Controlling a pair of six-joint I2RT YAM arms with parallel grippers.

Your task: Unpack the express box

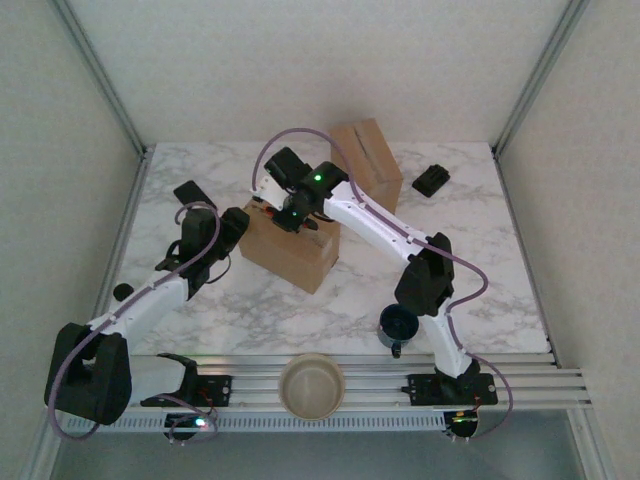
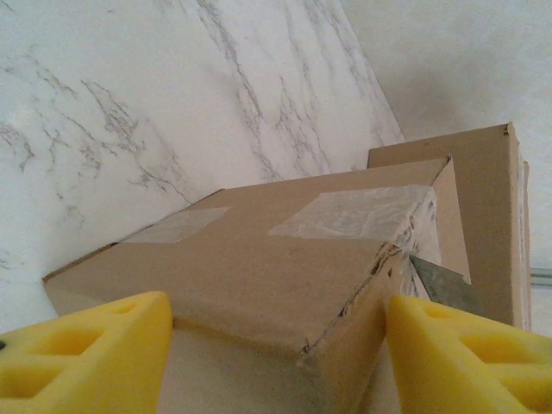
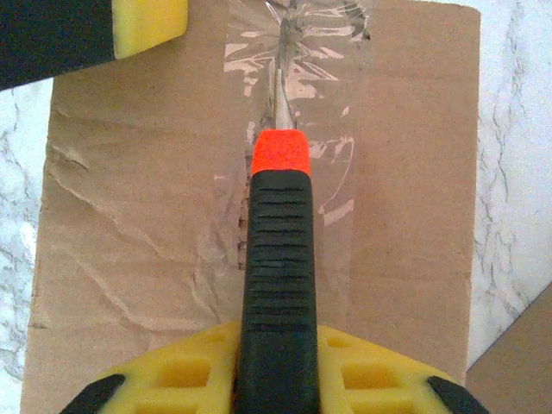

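The left gripper (image 1: 228,228) stands at the left end of the express box (image 1: 290,250), jaws apart around a corner with both yellow pads (image 2: 86,349) against cardboard, so it looks clamped on the box to steady it. The box sits mid-table, tape seam (image 3: 289,52) on top. Over it, the right gripper (image 3: 276,375) is closed tight on the black-and-orange knife (image 3: 278,259), blade (image 3: 278,95) laid on the seam. Knife and seam share one long axis, with the tape running straight ahead of and beneath the handle. The right arm is plainly the nearer, so the cut should likely travel along that line, without twisting sideways.
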